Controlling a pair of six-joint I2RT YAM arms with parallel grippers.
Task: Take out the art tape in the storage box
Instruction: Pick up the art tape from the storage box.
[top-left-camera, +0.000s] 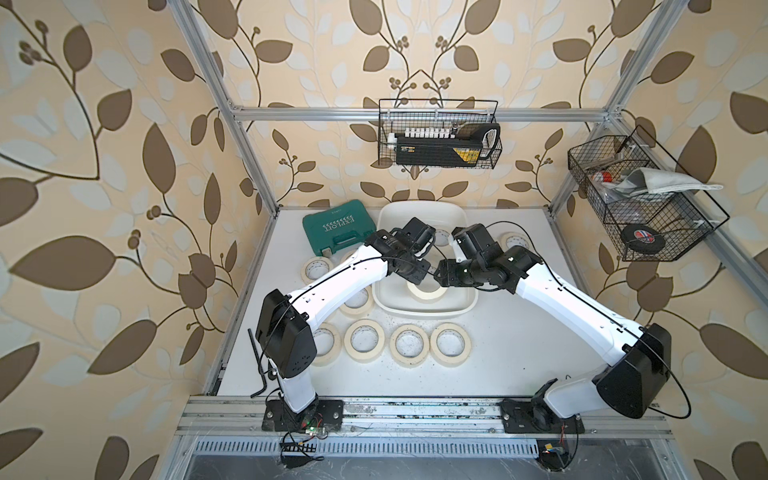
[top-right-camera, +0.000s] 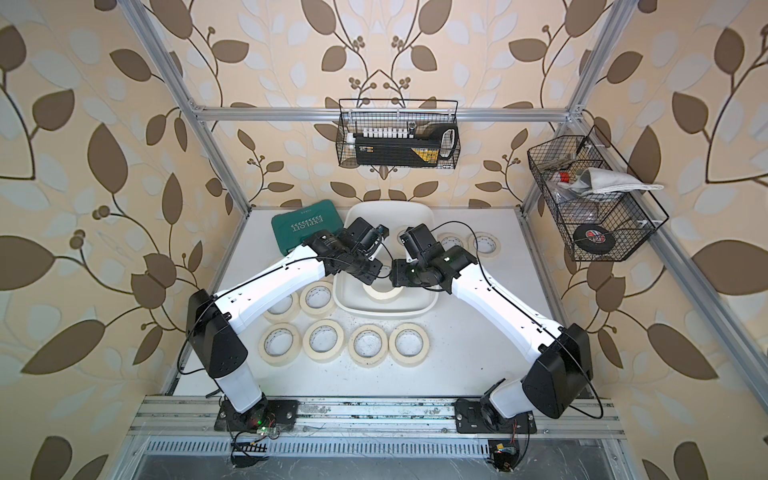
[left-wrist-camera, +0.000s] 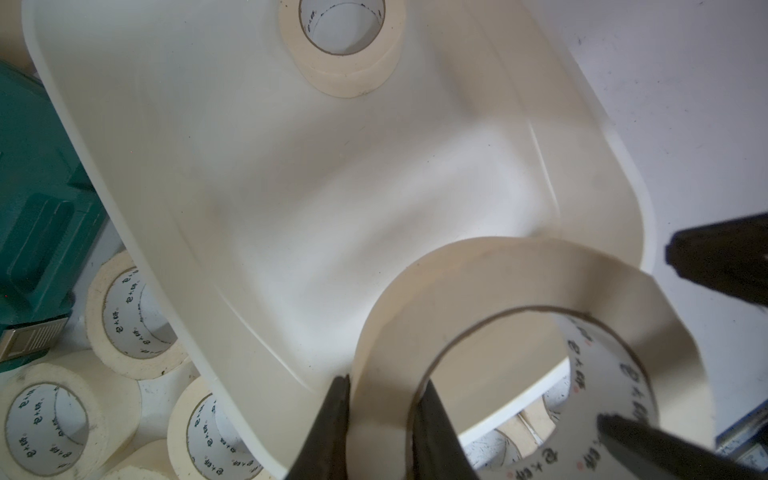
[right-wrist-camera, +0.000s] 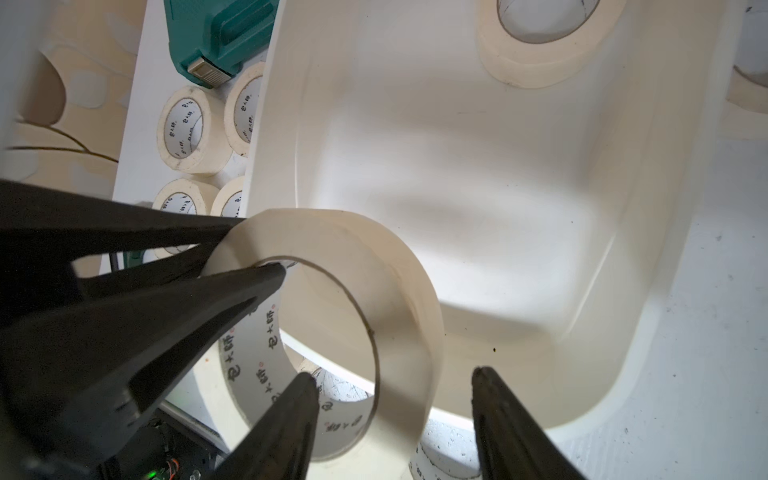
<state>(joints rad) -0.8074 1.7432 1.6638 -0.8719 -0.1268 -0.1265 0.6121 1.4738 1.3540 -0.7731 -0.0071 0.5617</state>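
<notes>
The left pincer (left-wrist-camera: 384, 395) is clamped on the wall of a cream tape roll (left-wrist-camera: 457, 282). Its fingers (left-wrist-camera: 332, 432) pinch from outside and from inside the core, holding the roll lifted in the air. The right pincer (right-wrist-camera: 392, 374) faces it from the opposite side. Its fingers (right-wrist-camera: 511, 436) stand apart astride the same roll's wall, one in the hole and one outside, with a gap on each side.

A white table (top-left-camera: 498, 353) spreads under both pincers. Directly below them sits a white tub (top-left-camera: 419, 312), and the held roll hangs over the end of the tub nearest the arm bases. A teal case (top-left-camera: 338, 232) lies beyond the left pincer, just beside the tub. Well ahead of both pincers, a second roll (left-wrist-camera: 353, 79) lies flat on the tub floor. More rolls (left-wrist-camera: 94, 320) lie flat on the table outside the tub on the left pincer's side. A row of four (top-left-camera: 409, 362) lies behind the pincers, toward the arm bases.
</notes>
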